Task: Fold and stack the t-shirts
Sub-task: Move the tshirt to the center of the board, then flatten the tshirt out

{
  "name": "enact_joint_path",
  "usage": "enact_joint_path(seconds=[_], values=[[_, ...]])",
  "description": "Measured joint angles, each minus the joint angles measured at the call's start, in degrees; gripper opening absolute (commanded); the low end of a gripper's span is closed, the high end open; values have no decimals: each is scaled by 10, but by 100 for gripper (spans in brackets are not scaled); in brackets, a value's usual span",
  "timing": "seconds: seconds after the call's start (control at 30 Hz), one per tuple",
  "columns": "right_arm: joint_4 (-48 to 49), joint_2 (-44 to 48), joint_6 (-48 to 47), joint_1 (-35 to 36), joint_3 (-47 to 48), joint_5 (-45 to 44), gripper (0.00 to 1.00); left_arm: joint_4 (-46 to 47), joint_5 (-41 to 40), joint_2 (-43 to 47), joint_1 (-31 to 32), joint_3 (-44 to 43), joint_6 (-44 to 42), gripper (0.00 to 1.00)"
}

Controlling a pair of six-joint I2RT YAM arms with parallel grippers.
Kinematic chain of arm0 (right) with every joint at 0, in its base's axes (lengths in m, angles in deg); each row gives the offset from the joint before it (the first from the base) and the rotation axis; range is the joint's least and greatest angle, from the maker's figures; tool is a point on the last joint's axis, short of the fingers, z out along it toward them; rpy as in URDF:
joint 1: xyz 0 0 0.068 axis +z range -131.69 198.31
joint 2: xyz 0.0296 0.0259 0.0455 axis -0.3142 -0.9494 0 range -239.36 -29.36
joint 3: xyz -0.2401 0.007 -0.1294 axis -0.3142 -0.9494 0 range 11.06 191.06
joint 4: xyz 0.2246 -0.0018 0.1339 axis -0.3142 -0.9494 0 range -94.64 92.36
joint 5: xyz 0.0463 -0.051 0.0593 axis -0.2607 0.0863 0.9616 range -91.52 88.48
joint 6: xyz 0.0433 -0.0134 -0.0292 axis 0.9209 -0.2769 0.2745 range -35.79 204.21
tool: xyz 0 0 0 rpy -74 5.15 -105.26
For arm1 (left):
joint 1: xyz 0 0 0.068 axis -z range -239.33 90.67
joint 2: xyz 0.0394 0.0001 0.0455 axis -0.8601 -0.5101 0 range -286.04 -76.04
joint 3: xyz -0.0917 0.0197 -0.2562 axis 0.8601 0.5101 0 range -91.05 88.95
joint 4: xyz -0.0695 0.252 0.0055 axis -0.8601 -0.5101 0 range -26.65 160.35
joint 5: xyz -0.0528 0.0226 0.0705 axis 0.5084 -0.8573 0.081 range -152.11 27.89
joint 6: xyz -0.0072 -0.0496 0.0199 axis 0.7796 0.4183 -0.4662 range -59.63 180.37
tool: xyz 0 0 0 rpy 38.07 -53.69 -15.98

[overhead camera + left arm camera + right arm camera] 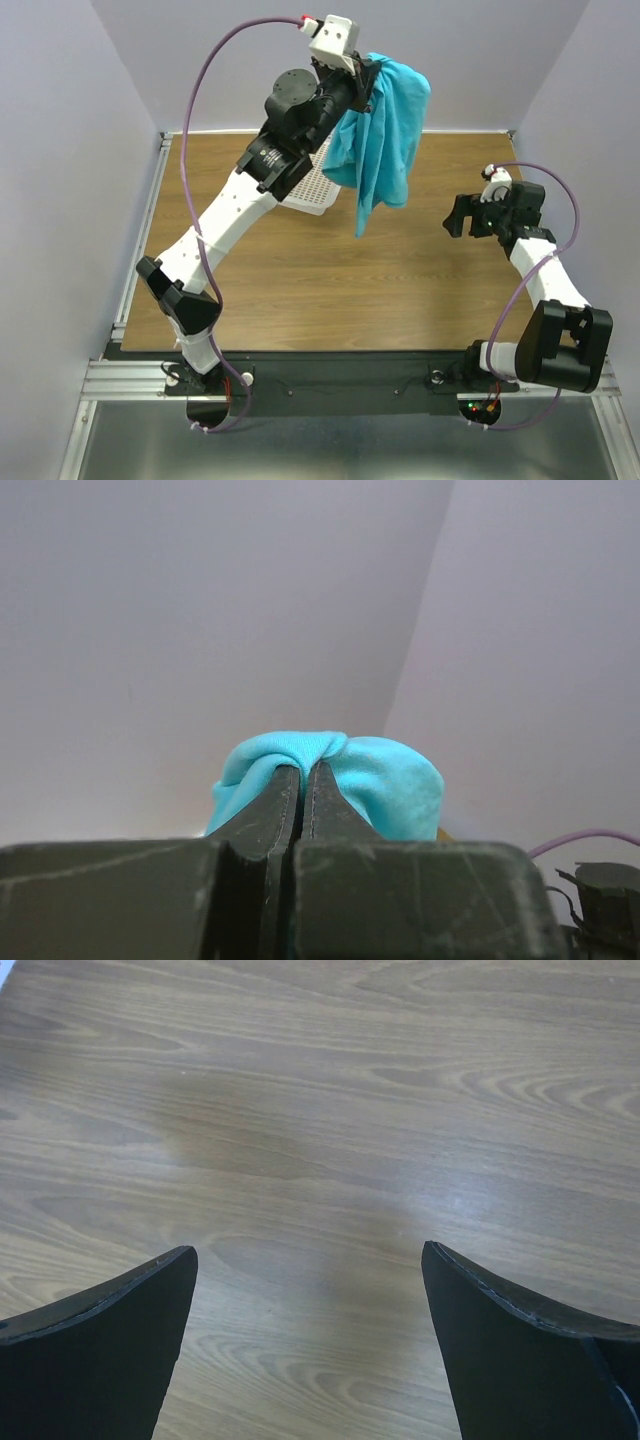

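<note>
One turquoise t-shirt hung bunched in the air over the far part of the wooden surface, draping down in a loose, narrowing fold. The left fingers were pressed together on a pinch of its cloth, which bulged out past their tips. A white mesh basket sat on the surface, partly hidden beneath the raised left arm. The right fingers stood spread wide with nothing between them, pointing down at the wood on the right side.
</note>
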Motion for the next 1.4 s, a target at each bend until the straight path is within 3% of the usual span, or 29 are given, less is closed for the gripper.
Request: enact_joint_path(seconds=[0.13,0.33,0.4,0.43,0.47,0.57,0.67,0.87,1.03,1.17,1.4], values=[[0,0,3,-7,0,-6,100,2,5,-3,6,24,3,0],[1,0,7,-14,0,-9,100,17,37,-2,15,139,15,0],[2,0,7,-14,0,-10,100,24,49,0,21,193,16,23],[1,0,7,-14,0,-10,100,23,54,1,25,228,17,48],[2,0,7,-14,0,-10,100,25,58,1,27,250,17,57],[2,0,7,-14,0,-10,100,26,50,5,34,323,19,74],[2,0,7,-15,0,-9,100,30,11,29,39,376,9,81],[2,0,7,-18,0,-8,100,54,-76,155,3,433,2,83],[2,0,7,-18,0,-5,100,71,-80,254,-162,490,83,83],[2,-6,7,-18,0,-2,100,50,-73,239,-279,518,121,83],[2,-12,7,-18,0,1,100,4,-9,135,-361,524,127,77]])
